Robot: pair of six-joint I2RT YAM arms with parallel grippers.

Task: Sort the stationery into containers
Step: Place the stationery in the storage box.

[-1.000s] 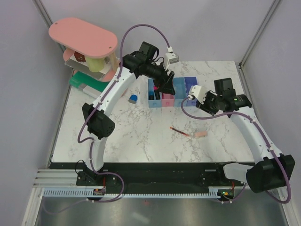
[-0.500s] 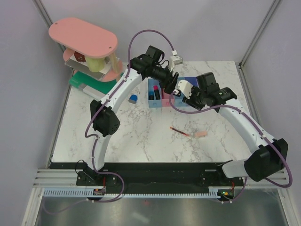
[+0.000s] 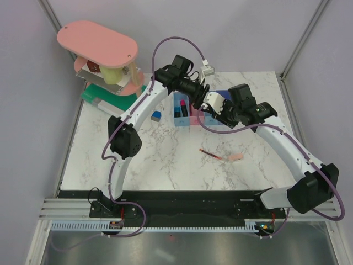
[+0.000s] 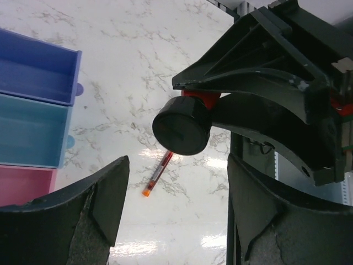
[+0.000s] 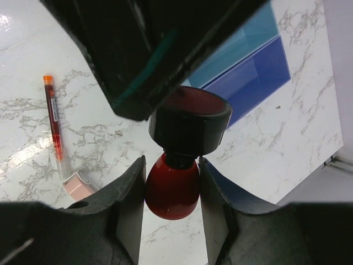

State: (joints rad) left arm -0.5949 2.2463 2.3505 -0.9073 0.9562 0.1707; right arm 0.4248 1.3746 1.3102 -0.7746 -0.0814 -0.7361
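White marble with grey veins covers the table (image 3: 165,165), walled by pale lilac panels, and at its far left corner a large pink oval-topped stand (image 3: 97,43) rises over a green flat box (image 3: 92,97). Both arms reach to the far middle, where their heads meet just above a row of four small open bins: a light blue bin (image 3: 177,122) at the left end, then a pink bin (image 3: 196,118), a second light blue bin (image 4: 30,130) and a purple-blue bin (image 3: 225,95), the middle two mostly covered by the arms in the overhead view. The right gripper (image 5: 172,190) is clamped on the round red-and-black knob-like piece (image 5: 188,128), its two fingers pressing either side of a glossy red bulb that carries a short black neck and a wide, flat black disc; the piece hangs in the air over bare marble just beside the purple-blue bin. The left gripper (image 4: 176,207) faces it with its jaws spread wide and nothing between them, clear of the piece. A pink-red marker (image 3: 184,110) sits in the left-end light blue bin. Out on the open marble, well apart from the bins, a thin red pen (image 3: 211,154) with an orange tip lies at a slant, and a pale pink eraser (image 3: 236,157) rests near its right end. A small blue-white block (image 3: 156,115) lies alone to the left of the bins
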